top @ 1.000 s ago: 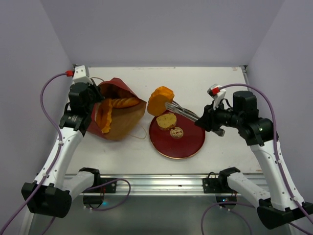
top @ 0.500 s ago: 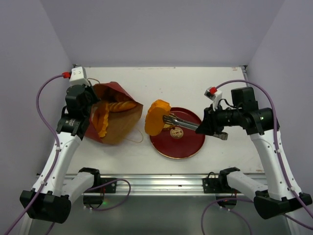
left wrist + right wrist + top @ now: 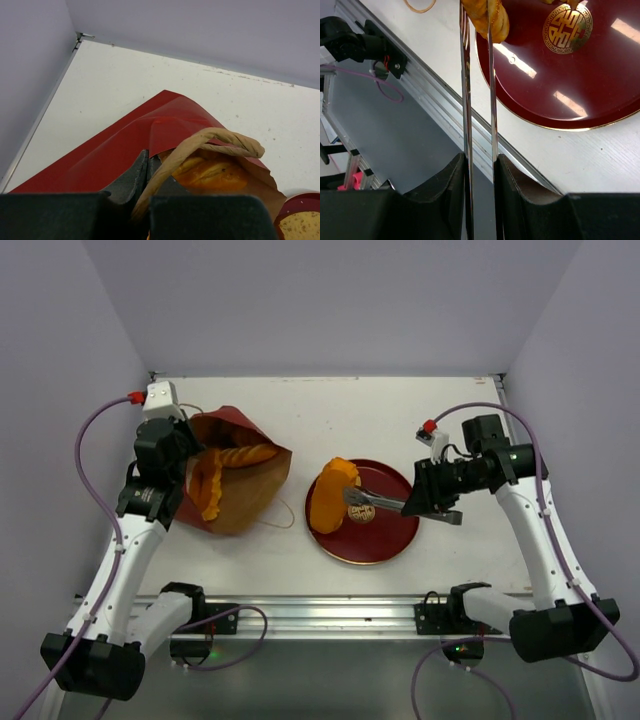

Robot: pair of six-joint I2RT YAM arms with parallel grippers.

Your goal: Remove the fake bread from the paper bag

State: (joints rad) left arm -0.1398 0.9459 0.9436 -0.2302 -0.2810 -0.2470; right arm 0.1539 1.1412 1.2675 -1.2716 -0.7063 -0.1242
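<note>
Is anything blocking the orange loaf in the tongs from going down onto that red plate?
Nothing visible does. The tongs in the right end effector hold the orange loaf over the left part of the red plate. The plate surface beside it is bare, and only a small pale slice lies toward its far side.

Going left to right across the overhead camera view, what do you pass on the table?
In order: left tool → red-and-brown paper bag → orange toy bread loaf held in thin metal tongs → right tool.
</note>
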